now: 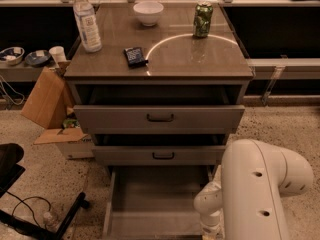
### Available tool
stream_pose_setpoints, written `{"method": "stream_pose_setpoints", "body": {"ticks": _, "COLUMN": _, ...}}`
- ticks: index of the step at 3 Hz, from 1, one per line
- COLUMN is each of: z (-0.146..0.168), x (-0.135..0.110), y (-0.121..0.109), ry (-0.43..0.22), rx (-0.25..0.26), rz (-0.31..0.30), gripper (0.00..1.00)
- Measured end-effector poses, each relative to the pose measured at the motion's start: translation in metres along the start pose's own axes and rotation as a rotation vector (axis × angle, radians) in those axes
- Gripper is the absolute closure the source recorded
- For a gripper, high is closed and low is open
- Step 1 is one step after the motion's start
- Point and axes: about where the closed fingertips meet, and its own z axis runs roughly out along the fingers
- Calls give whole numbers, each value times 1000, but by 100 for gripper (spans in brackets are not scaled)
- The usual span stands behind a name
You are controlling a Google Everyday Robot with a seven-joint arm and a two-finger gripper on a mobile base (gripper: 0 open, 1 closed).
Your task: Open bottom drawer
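Note:
The bottom drawer (155, 199) of the grey cabinet is pulled far out toward me, showing its plain grey interior; its front and handle are below the picture's edge. The two drawers above, the top one (159, 118) and the middle one (161, 155), stand slightly out, each with a dark pull handle. My white arm (260, 189) fills the lower right, reaching down beside the open drawer's right side. The gripper itself is below the frame and out of view.
On the cabinet top (200, 59) stand a water bottle (86, 20), a white bowl (148, 12), a green can (202, 19) and a dark small packet (134, 56). A cardboard box (47, 101) lies at the left. A black chair base (35, 219) is at the lower left.

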Motion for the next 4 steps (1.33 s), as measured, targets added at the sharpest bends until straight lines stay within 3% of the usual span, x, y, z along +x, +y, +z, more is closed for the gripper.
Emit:
{"method": "stream_pose_setpoints", "body": {"ticks": 1, "z": 0, "x": 0, "y": 0, "ry": 0, "rx": 0, "rz": 0, "gripper": 7}}
{"method": "stream_pose_setpoints", "body": {"ticks": 2, "z": 0, "x": 0, "y": 0, "ry": 0, "rx": 0, "rz": 0, "gripper": 0}}
{"method": "stream_pose_setpoints", "body": {"ticks": 4, "z": -10, "x": 3, "y": 3, "ry": 1, "rx": 16, "rz": 8, "gripper": 0}}
